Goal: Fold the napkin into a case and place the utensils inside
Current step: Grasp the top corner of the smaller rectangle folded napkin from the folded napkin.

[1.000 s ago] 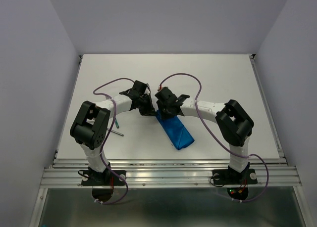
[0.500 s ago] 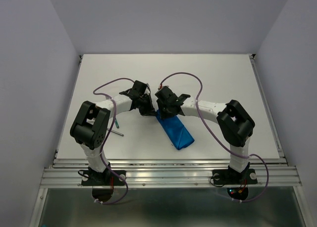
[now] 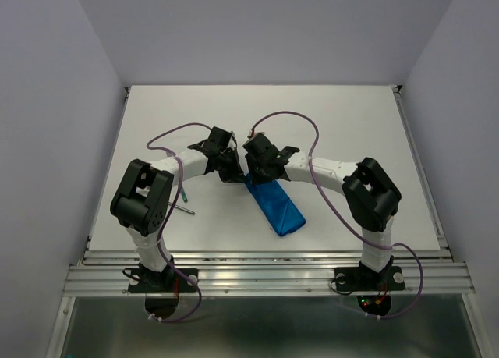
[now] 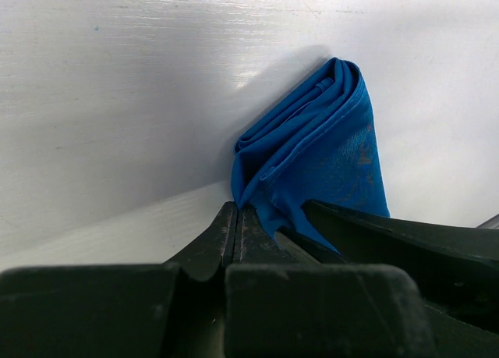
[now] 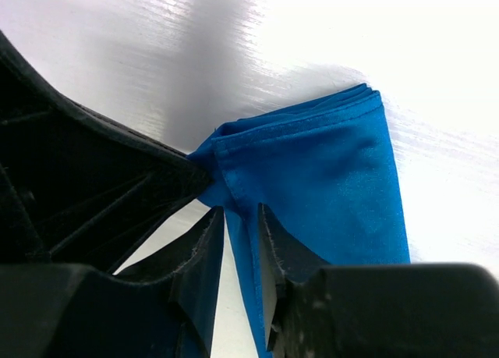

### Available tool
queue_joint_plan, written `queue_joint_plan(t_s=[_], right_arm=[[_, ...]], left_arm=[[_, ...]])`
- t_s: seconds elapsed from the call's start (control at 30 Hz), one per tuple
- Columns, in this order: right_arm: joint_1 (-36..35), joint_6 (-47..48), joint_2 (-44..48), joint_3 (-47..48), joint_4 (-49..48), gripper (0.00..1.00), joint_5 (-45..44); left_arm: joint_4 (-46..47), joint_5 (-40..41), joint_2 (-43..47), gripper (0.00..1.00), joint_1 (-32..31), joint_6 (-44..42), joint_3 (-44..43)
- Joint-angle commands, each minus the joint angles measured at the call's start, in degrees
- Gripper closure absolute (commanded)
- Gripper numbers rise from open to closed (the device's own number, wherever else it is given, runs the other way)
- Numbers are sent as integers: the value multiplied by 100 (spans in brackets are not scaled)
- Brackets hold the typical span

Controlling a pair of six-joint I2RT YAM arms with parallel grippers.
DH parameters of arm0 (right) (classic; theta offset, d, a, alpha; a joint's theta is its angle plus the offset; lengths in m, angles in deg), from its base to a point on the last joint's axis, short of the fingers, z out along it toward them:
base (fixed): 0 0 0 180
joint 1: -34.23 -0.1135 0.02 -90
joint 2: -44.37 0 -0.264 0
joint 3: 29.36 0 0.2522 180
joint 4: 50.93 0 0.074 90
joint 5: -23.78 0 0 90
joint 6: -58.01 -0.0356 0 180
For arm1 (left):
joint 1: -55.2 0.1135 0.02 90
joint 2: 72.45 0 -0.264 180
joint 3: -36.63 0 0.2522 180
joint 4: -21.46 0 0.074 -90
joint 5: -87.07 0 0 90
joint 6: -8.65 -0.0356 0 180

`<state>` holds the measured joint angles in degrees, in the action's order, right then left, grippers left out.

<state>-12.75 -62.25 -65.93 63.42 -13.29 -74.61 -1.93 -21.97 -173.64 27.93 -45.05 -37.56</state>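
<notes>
Napkin (image 3: 279,210), already folded into a narrow blue packet of several layers, lies on the white bench (image 3: 351,116) near the middle. Its long axis runs from about 11 o'clock to 5 o'clock in the top view. The 5 o'clock end lies free and flat, while the 11 o'clock end sits under the two wrists, which meet there nose to nose. The left gripper (image 3: 231,169) comes in from 9 o'clock with its fingers (image 4: 226,233) clenched on a corner of the napkin. In the right wrist view that corner is drawn out to a small point where the dark tip meets it. The right gripper (image 3: 260,171) comes in from 3 o'clock with its fingers (image 5: 273,249) a little parted, just beside the pinched corner. One of them lies over the blue cloth and a strip of the folded edge shows in the gap between them; I cannot tell whether they press on it. From the left wrist view the layers of the fold show stacked along the gripped end of the napkin, with its free end pointing toward 5 o'clock. The utensils lie outside the napkin and well apart from it, at its 9 o'clock, close by the left arm's elbow. They are a teal-handled piece (image 3: 185,194), mostly hidden by that elbow, and a slim grey metal piece (image 3: 185,210), both resting on the bench.
</notes>
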Motion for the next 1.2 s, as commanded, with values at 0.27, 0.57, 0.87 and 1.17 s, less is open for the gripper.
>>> queue_joint_plan(t_s=[0.27,0.57,0.87,1.17], right_arm=[[-48,-85,-149,254,-138,73,-252],[-48,-94,-281,254,-173,73,-129],[-48,-103,-106,210,-208,97,-155],[-48,-85,140,148,-252,99,38]], left_arm=[[-4,-29,20,100,2,-70,31],[-4,-20,29,100,2,-61,48],[14,-29,20,100,2,-61,66],[58,-38,-24,100,2,-43,110]])
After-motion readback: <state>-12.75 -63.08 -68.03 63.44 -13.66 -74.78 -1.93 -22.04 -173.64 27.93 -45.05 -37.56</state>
